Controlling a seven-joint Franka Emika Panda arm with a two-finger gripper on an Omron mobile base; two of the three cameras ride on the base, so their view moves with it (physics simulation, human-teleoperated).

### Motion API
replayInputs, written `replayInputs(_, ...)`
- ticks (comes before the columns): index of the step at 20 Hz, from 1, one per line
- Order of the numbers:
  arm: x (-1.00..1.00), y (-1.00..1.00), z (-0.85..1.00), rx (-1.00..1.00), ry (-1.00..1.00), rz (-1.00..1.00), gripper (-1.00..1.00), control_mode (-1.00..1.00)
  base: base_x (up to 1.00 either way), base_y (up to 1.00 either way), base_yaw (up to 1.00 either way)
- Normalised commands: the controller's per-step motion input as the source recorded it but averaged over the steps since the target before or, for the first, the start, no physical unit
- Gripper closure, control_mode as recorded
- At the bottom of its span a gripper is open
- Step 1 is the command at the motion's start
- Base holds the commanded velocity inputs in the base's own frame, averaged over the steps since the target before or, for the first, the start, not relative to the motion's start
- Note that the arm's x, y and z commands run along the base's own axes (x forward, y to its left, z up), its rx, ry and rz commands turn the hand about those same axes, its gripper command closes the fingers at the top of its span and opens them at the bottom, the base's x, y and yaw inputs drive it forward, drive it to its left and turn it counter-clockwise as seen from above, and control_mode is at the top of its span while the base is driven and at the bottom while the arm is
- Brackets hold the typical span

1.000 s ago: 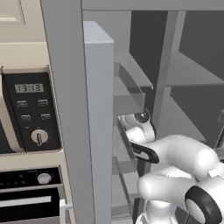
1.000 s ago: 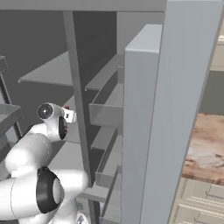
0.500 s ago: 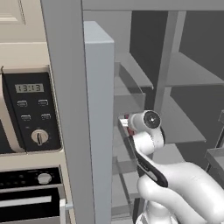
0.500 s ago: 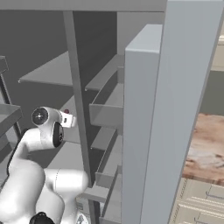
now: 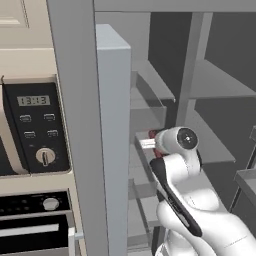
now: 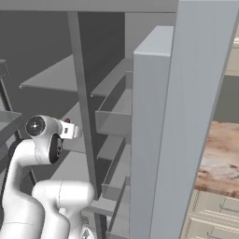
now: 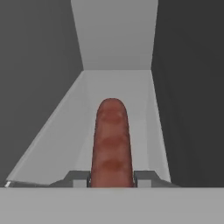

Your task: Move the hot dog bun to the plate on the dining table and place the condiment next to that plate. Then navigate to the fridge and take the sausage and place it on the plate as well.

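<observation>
Reddish-brown and glossy, the sausage [image 7: 111,142] is lying lengthwise between the two fingertips of the gripper [image 7: 111,179], which are pressing against its near end from either side, so the pincer is pinching the sausage. Beyond it, the sausage is pointing along a narrow pale grey shelf with dark walls running on both sides toward a lighter back wall; whether the sausage is resting on the shelf or is lifted just off it cannot be told from the hand view.

Outward from the sausage, the white arm [image 5: 200,215] is reaching into the open fridge [image 5: 215,80], with its wrist sitting near the door-side bins [image 6: 116,109] and a small red bit showing at the hand in the left base view. The grey fridge door [image 5: 114,140] is standing open beside the sausage's shelf, and grey shelves [image 6: 56,77] are stacking up deeper inside. To the far side of that door, a microwave [image 5: 35,130] is showing its clock and dial. On the other side of the fridge, a strip of brown marbled top [image 6: 221,154] is peeking past the door edge.

Judging from this, the fridge leg of the task is under way: the sausage is gripped and is being drawn out, but driving to the table and setting it on the plate are both left. The state of the bun and condiment cannot be judged from here.
</observation>
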Motion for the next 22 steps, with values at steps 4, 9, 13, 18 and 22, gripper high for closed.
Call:
replayInputs(4, -0.58, -0.24, 0.45, 0.00, 0.00, 0.00, 1.00, -1.00, 0.00, 0.00, 0.00)
replayInputs(9, -0.70, -0.19, 0.54, 0.00, 0.01, -0.03, 1.00, -1.00, 0.00, 0.00, 0.00)
replayInputs(13, -0.85, -0.15, 0.34, 0.00, 0.00, -0.05, 1.00, -1.00, 0.00, 0.00, 0.00)
replayInputs(18, -1.00, -0.27, 0.23, 0.03, -0.02, -0.04, 1.00, -1.00, 0.00, 0.00, 0.00)
replayInputs(22, -1.00, -0.25, 0.17, 0.04, -0.04, -0.06, 1.00, -1.00, 0.00, 0.00, 0.00)
